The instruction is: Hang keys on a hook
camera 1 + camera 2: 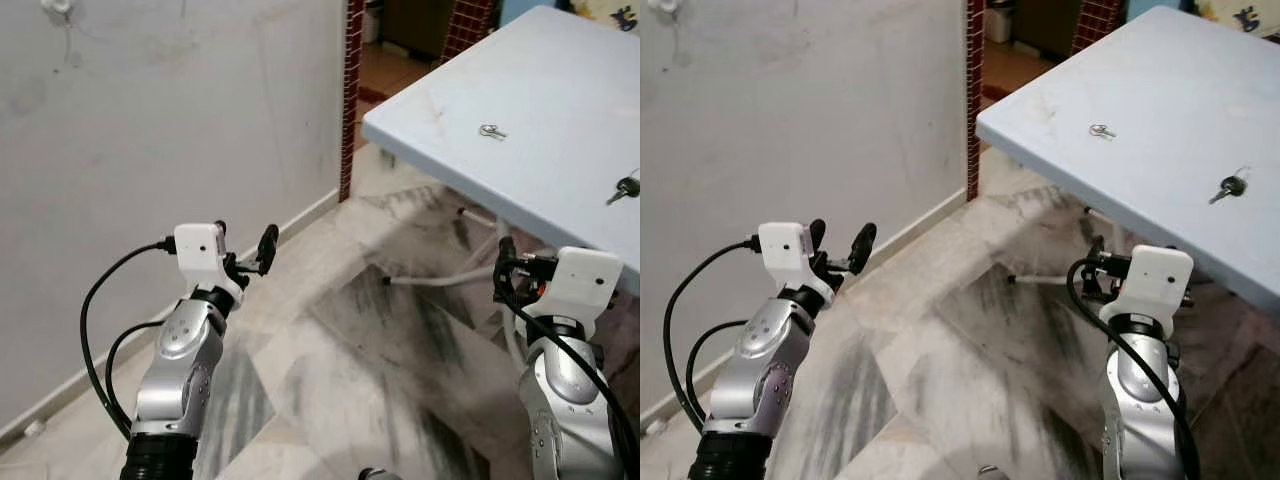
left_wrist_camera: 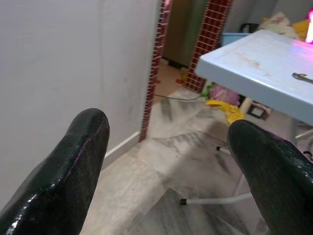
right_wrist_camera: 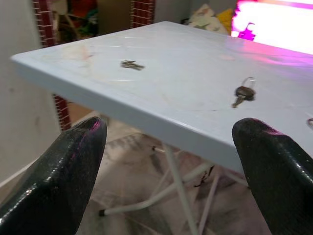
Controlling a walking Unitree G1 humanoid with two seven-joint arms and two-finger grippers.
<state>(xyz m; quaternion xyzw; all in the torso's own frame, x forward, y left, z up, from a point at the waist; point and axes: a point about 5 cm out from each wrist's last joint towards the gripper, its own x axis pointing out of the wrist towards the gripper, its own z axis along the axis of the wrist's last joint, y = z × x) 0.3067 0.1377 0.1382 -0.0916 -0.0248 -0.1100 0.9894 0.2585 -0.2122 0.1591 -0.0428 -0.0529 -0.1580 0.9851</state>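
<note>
Keys are seen on the pale blue table (image 1: 1160, 110): a small silver key (image 1: 1102, 131) lies mid-top, set back from the near edge toward the corner nearest the brick pillar (image 1: 974, 90), and a dark-headed key (image 1: 1231, 185) lies well apart from it, closer to the near edge and further from that corner. Neither is touched. A hook (image 1: 57, 8) is made out high on the grey wall (image 1: 150, 150), approx. at the upper end of it; its shape is too small to tell.

R gripper (image 3: 171, 161) is held just short of the table's near edge, higher than the top, fingers spread wide, nothing held; both keys are framed betw. the tips in the wrist view. L gripper (image 1: 838, 243) is raised over the marble floor (image 1: 970, 330), facing the wall and pillar, also wide open and empty.

Step in hand is judged to be the approach, w/ pickup not yet started. Next move prob. calls for the R gripper to be moved over the edge, brought down on the dark-headed key as the nearer one, and closed on its head or ring; thin flat metal may slip on the smooth top.
</note>
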